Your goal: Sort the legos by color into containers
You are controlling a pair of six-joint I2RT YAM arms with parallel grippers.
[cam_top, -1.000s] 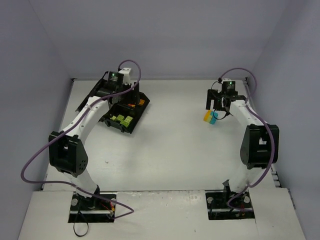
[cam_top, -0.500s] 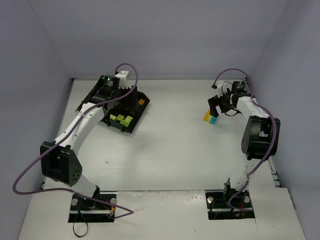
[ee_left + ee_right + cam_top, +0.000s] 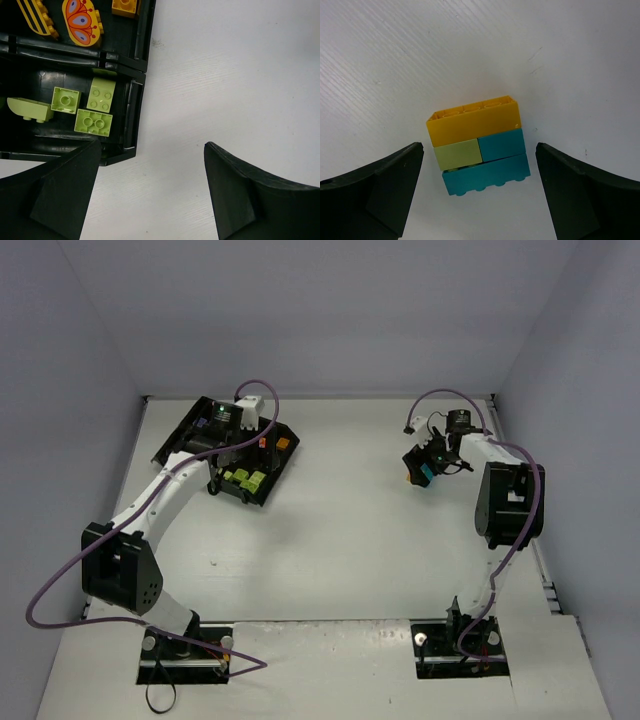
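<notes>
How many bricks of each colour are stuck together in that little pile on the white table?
In the stuck-together pile:
orange brick: 1
yellow-green brick: 1
teal bricks: 2
Total: 4

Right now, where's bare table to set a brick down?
Free: the wide table middle between the tray and the brick stack, down to the arm bases. Crowded: tray compartments with yellow-green bricks and orange pieces; the stack's spot below the right tool.
</notes>
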